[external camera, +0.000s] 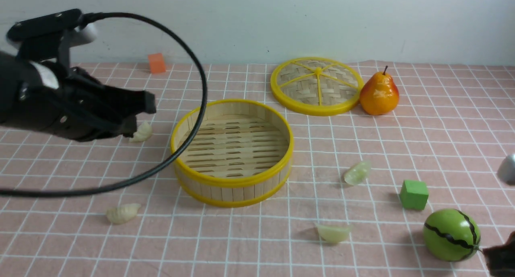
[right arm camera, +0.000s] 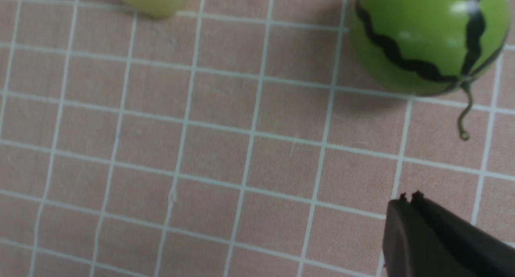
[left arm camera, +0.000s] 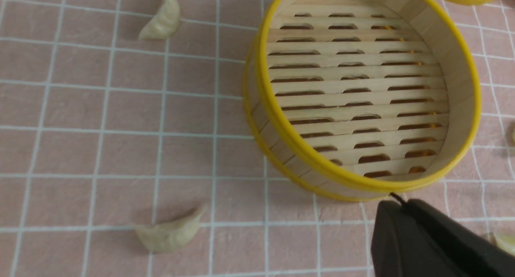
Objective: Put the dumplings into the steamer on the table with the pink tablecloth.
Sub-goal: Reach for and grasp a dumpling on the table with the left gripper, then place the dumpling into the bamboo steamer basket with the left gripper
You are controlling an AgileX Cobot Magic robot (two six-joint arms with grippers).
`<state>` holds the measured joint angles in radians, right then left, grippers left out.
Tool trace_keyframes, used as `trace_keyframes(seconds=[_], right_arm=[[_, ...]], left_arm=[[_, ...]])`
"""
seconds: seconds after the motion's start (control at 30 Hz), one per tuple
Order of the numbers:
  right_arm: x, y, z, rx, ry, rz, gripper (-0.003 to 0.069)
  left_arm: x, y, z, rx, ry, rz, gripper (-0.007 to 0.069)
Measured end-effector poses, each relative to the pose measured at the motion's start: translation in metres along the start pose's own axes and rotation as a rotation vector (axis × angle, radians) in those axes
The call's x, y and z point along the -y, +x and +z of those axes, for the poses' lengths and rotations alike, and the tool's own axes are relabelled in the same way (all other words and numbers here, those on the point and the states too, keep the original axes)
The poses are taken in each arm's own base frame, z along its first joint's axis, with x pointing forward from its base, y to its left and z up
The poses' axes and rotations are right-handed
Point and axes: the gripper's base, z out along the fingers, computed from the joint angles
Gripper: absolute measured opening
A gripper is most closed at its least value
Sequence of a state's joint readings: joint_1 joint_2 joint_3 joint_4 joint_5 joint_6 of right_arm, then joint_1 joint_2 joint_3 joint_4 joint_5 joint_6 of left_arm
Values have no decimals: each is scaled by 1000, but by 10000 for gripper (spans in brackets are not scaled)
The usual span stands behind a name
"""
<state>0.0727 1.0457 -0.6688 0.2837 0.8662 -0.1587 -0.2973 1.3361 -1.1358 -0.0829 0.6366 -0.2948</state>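
Left jaws, shut and empty, hang left of the steamer (external camera: 231,183), nearest the rear cream dumpling (external camera: 141,132); right jaws, likewise shut and empty, nearest the watermelon.

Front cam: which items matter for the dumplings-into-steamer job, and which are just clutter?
Job:
- steamer, nothing in it
- far white dumpling
- near white dumpling
- far green dumpling
- near green dumpling
- pink cloth, which all four dumplings lie on

Lying about:
- lid
- pear
- orange cube
- green cube
- watermelon
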Motion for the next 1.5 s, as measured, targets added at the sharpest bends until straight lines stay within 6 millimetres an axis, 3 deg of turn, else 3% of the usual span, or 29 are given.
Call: trace_keyframes(seconds=[0.07, 0.13, 0.17, 0.2, 0.23, 0.27, 0.3, 0.4, 0.53, 0.57, 0.6, 0.63, 0.83, 1.03, 1.13, 1.2, 1.27, 1.37, 1.43, 1.5], right_arm=[[0, -1, 5, -29, -7, -38, 0], [1, -4, 13, -39, -19, -70, 3], [1, -5, 13, -36, -20, -70, 3], [1, -9, 17, -23, -26, -65, 5], [1, -10, 17, -19, -26, -65, 5], [1, -12, 21, -16, -33, -57, 6], [1, -12, 22, -18, -36, -54, 7], [-1, -15, 28, -29, -77, -83, 10], [-10, -19, 29, 11, -176, -116, 10], [-10, -19, 29, 12, -176, -126, 10], [-14, -21, 29, 33, -230, -147, 10], [-16, -21, 30, 41, -253, -170, 10], [-25, -25, 42, 26, -393, -209, 10], [-26, -25, 53, -11, -445, -205, 10], [-26, -26, 55, -17, -454, -193, 10], [-27, -26, 56, -16, -458, -186, 10], [-27, -26, 56, -14, -460, -183, 10], [-27, -27, 56, -13, -461, -182, 11], [-27, -27, 56, -12, -463, -180, 13], [-27, -27, 56, -11, -464, -177, 13]], left_arm=[[3, -7, 11, -26, -3, -4, -14], [9, -26, 33, -75, -19, 3, -14], [10, -30, 34, -67, -19, 7, -13], [12, -41, 54, -97, -48, 30, -1], [12, -44, 52, -89, -48, 34, 2], [12, -57, 72, -93, -80, 57, 33], [10, -57, 77, -104, -88, 57, 52], [-7, -83, 108, -123, -129, 19, 209], [-40, -97, 141, -171, -172, 19, 389], [-42, -97, 143, -172, -174, 20, 396], [-57, -97, 163, -196, -197, 34, 441], [-62, -98, 169, -200, -205, 45, 452], [-98, -80, 234, -248, -275, 79, 465], [-111, -63, 270, -241, -281, 94, 444], [-111, -62, 272, -237, -279, 88, 369], [-111, -62, 272, -234, -281, 71, 229], [-110, -63, 270, -232, -283, 54, 175], [-107, -68, 262, -224, -277, 37, 185], [-98, -80, 246, -196, -251, 11, 185], [-75, -98, 212, -151, -184, -24, 185]])
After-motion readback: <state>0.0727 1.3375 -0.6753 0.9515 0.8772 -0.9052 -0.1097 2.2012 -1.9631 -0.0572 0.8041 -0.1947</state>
